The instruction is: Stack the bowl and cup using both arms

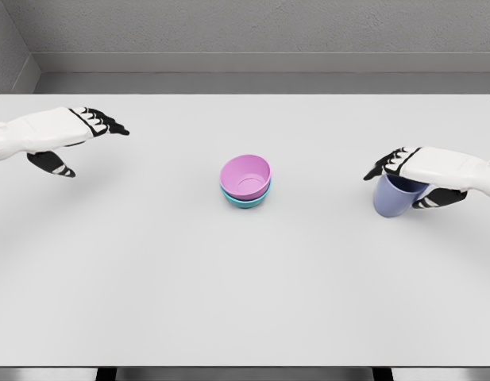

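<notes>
You're looking at a half-finished stack: the pink bowl (245, 175) is already sitting nested in the teal bowl (246, 199) near the middle of the table (229, 302), tipped a little so its opening is facing you. So the bowls look done; by my reading the cup is what's left.

Your right hand (415, 171) is closing around the blue-violet cup (394, 196) near the table's right edge, fingers draped over the rim and thumb curling under its side. I can't tell whether the cup is lifted or resting on the table. It's sitting well apart from the bowls, so it's got a crossing ahead of it.

Your left hand (74, 131) is hovering near the left edge, fingers stretched out flat, holding nothing.

Everything's reading as smooth, matte and hard: round thin-walled bowls, a plain tapering cup with no handle showing, a flat pale table.
</notes>
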`<state>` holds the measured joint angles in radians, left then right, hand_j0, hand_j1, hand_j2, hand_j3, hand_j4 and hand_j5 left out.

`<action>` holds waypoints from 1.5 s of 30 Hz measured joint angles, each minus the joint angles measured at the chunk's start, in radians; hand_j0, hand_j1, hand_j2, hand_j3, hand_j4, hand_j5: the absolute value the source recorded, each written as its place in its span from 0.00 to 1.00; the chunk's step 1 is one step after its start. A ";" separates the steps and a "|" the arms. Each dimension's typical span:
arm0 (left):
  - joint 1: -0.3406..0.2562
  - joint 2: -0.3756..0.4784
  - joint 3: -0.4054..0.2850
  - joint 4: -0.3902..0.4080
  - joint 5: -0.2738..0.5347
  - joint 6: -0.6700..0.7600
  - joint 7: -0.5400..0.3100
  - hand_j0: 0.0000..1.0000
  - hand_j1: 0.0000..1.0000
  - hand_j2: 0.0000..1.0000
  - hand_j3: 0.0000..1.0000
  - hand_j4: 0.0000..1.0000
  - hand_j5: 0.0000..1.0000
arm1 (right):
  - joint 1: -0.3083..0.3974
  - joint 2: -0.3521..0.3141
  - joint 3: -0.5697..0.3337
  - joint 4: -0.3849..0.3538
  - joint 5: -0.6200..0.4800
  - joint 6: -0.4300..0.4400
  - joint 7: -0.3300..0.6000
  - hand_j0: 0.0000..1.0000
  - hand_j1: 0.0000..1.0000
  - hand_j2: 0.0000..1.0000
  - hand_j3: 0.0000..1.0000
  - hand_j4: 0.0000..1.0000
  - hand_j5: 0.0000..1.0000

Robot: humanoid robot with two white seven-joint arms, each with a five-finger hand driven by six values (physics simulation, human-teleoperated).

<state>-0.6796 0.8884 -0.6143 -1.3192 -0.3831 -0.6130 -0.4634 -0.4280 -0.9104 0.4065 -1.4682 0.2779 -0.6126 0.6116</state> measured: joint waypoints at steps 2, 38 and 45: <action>0.000 -0.001 0.000 0.000 0.000 0.000 0.000 1.00 1.00 1.00 1.00 1.00 1.00 | 0.000 0.000 0.001 0.000 -0.002 0.000 0.000 0.74 0.74 0.74 0.74 0.74 0.74; 0.000 0.000 0.000 0.000 -0.002 0.000 0.000 1.00 1.00 1.00 1.00 1.00 1.00 | -0.080 0.008 -0.006 -0.043 -0.007 -0.001 0.000 0.69 0.69 0.69 0.69 0.69 0.69; -0.002 0.001 0.000 0.000 0.000 0.000 0.000 1.00 1.00 1.00 1.00 1.00 1.00 | -0.106 0.013 -0.008 -0.076 -0.008 -0.001 0.000 0.69 0.69 0.69 0.69 0.69 0.69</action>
<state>-0.6811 0.8898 -0.6143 -1.3191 -0.3831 -0.6130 -0.4637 -0.5338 -0.8974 0.3989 -1.5438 0.2701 -0.6139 0.6116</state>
